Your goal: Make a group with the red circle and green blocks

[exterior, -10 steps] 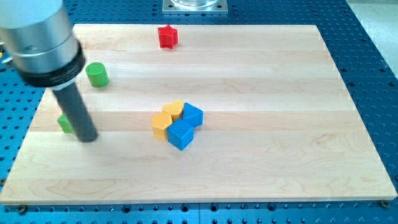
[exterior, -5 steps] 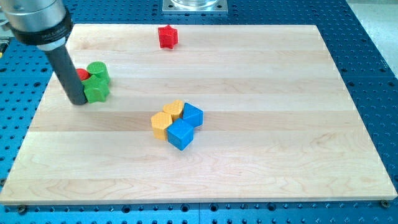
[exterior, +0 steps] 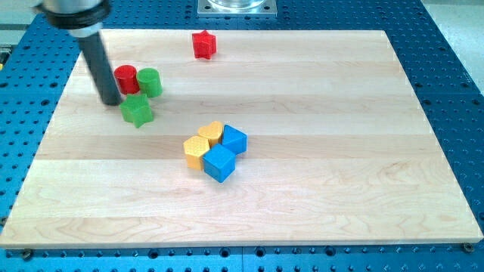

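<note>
We judge the grouping nearly done: on the far left of the wooden worktop (exterior: 318, 189), the red circle block (exterior: 125, 78) touches the green cylinder block (exterior: 150, 81), the green star-shaped block (exterior: 137, 110) lies just beside them, and our tip (exterior: 111, 100), a bare rod with no fingers, rests at their left.

A wooden board (exterior: 318, 189) lies on a blue perforated table (exterior: 454, 75); near the board's middle sit four touching blocks: a yellow heart (exterior: 212, 133), a yellow hexagon (exterior: 197, 151), a blue block (exterior: 235, 140), a blue cube (exterior: 220, 162); a red star (exterior: 203, 44) sits alone near the board's top edge.
</note>
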